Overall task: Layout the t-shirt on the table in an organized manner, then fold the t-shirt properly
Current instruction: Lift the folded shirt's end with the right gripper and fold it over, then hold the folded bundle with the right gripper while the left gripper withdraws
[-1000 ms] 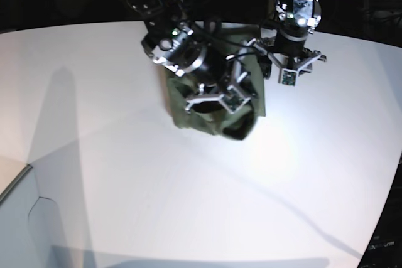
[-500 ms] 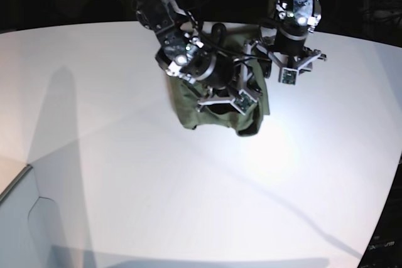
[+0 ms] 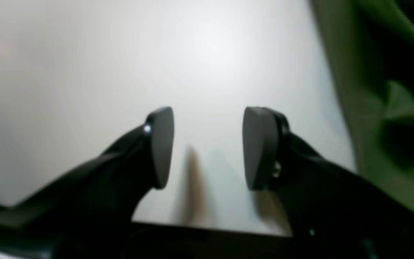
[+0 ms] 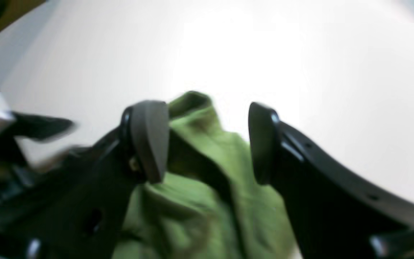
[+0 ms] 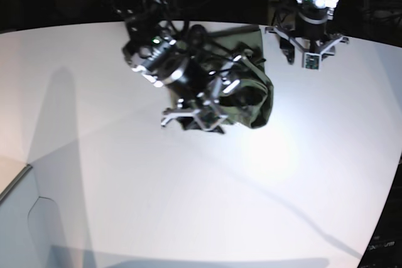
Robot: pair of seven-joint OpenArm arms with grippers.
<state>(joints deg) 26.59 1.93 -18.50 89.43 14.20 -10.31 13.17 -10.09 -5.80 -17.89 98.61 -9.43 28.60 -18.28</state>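
Nearest me on the base view, the front of the bench (image 5: 207, 205) is bare white. Further in, my right pincer (image 5: 202, 108) hangs over the front edge of the t-shirt (image 5: 254, 101). What has changed in the last second: that pincer was clamped on the cloth and carrying a fold of it, and now its jaws stand apart. The right wrist view confirms it, with green cloth lying loose and bunched between and below the two pads (image 4: 149, 140), neither of them pinching it. The arm has also swung toward my left side of the view. So I read this as a release: the fold has been dropped.

The shirt now sits as a rumpled olive heap toward the back middle of the bench, not spread flat, so by my judgement the layout is not yet done and I will need a fresh grasp on an edge or sleeve.

Furthest back, my left pincer (image 5: 309, 45) has lifted away from the shirt; it stands half-wide and holds nothing, over bare bench with the cloth's edge just beside it in its own camera.
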